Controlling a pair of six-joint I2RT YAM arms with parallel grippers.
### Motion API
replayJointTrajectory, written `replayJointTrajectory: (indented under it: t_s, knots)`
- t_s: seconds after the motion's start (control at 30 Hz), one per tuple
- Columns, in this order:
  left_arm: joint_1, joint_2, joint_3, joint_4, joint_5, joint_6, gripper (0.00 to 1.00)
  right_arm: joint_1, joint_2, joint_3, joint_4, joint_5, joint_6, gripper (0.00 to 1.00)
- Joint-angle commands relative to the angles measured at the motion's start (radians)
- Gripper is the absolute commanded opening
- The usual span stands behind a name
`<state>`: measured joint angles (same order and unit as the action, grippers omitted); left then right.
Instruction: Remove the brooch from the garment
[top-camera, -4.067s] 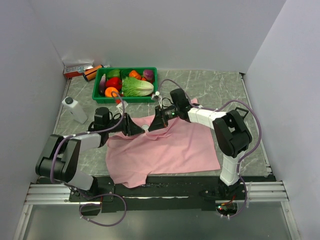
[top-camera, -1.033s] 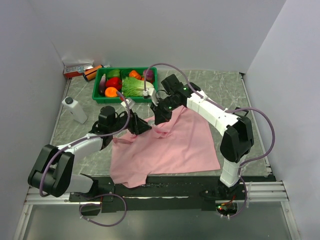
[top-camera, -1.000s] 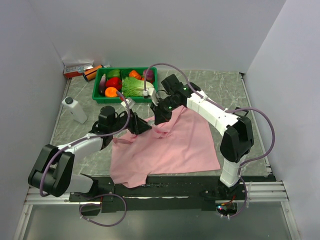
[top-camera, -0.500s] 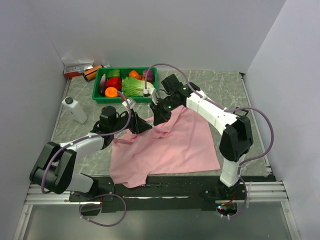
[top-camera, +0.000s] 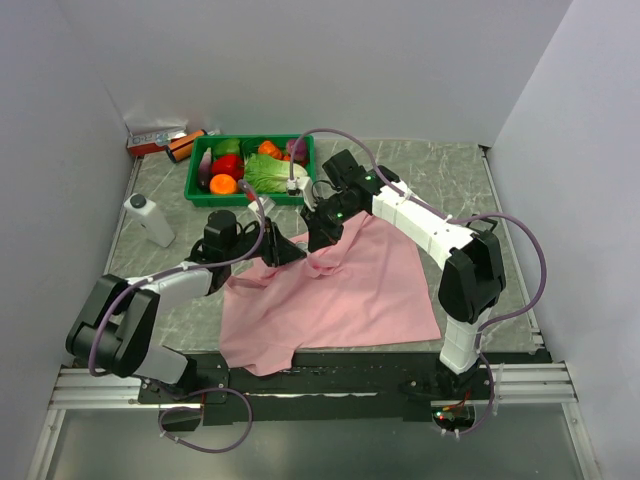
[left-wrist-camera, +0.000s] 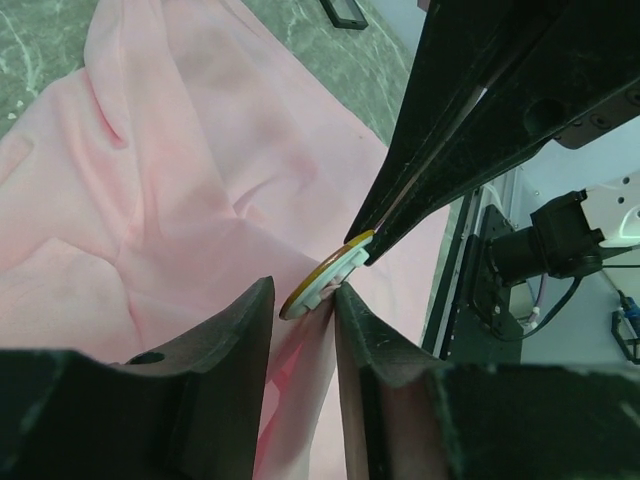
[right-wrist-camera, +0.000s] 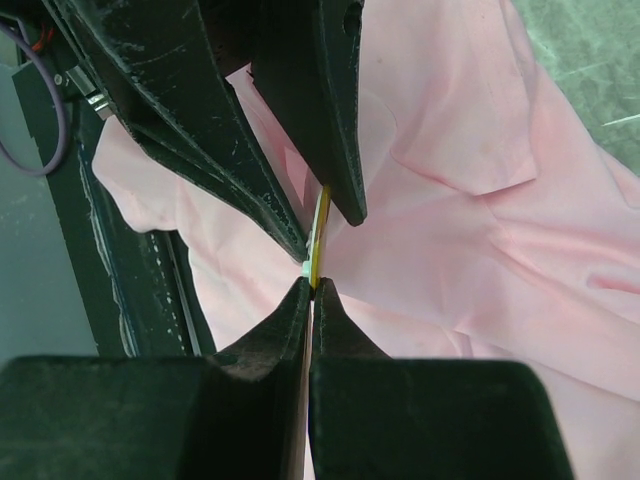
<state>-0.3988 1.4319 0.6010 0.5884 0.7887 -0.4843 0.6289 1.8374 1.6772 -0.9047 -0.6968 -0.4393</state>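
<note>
The pink garment (top-camera: 340, 290) lies spread on the table's near middle, its upper left part pulled up into a peak. The brooch (left-wrist-camera: 322, 285) is a flat disc with a yellow rim and white back, seen edge-on in the right wrist view (right-wrist-camera: 320, 232). My right gripper (top-camera: 318, 240) is shut on the brooch's edge (right-wrist-camera: 311, 285). My left gripper (top-camera: 290, 252) faces it from the left. Its fingers (left-wrist-camera: 302, 290) are closing around a fold of the garment (left-wrist-camera: 310, 350) right behind the brooch. The two grippers' tips nearly touch.
A green basket (top-camera: 195, 178) of vegetables stands just behind the grippers. A white bottle (top-camera: 148, 218) stands at the left. A red and white box (top-camera: 155, 138) and an orange can (top-camera: 186, 146) lie at the back left corner. Walls close three sides.
My left gripper has moved right, closer to my right gripper. The right arm has risen and holds still over the last second. The garment's top edge is lifted into a peak.
</note>
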Motion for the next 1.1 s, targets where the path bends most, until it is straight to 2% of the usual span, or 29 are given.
replayJointTrajectory:
  t_s: [0.0, 0.13, 0.27, 0.5, 1.07]
  knots:
    - [-0.003, 0.030, 0.042, 0.068, -0.023, -0.034, 0.31, 0.028, -0.007, 0.012, 0.003, -0.109, 0.004, 0.00]
    - [-0.002, 0.047, 0.048, 0.085, -0.013, -0.079, 0.21, 0.031, -0.004, 0.018, -0.003, -0.115, -0.009, 0.00]
    - [0.015, 0.071, 0.045, 0.114, -0.023, -0.140, 0.17, 0.032, -0.003, 0.022, -0.010, -0.112, -0.025, 0.00]
    - [0.029, 0.091, 0.060, 0.191, 0.046, -0.204, 0.28, 0.034, 0.000, 0.022, -0.007, -0.116, -0.022, 0.00]
    - [0.040, 0.111, 0.063, 0.231, 0.038, -0.289, 0.28, 0.055, -0.009, 0.012, -0.013, -0.109, -0.073, 0.00]
